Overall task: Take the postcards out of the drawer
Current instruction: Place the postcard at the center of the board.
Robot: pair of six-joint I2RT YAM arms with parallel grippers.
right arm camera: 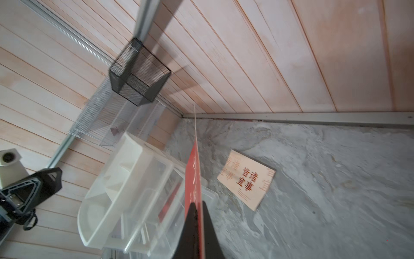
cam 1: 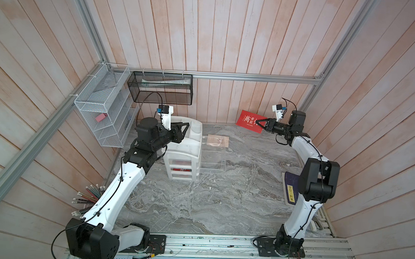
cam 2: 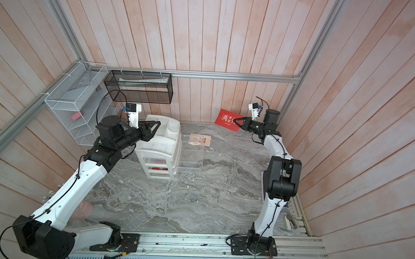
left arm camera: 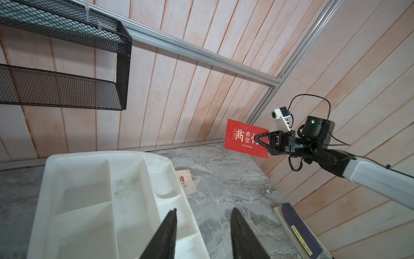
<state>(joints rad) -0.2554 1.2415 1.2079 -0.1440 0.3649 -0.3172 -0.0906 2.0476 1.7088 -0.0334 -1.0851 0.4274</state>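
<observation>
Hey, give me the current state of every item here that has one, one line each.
left end effector: open, empty
right end effector: shut on the raised red postcard
raised red postcard: gripped, clear of the table
beige postcard: flat on the table, text up
other red postcard: inside the organizer
clear drawer: pulled out

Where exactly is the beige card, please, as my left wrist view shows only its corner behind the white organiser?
Observer: The beige card lies flat on the table, face up, by the open drawers; the right wrist view shows it whole.
Operator: Thank you. Is any card left inside?
Observer: Probably. In both top views a red item lies in a lower one, within the organiser.
</observation>
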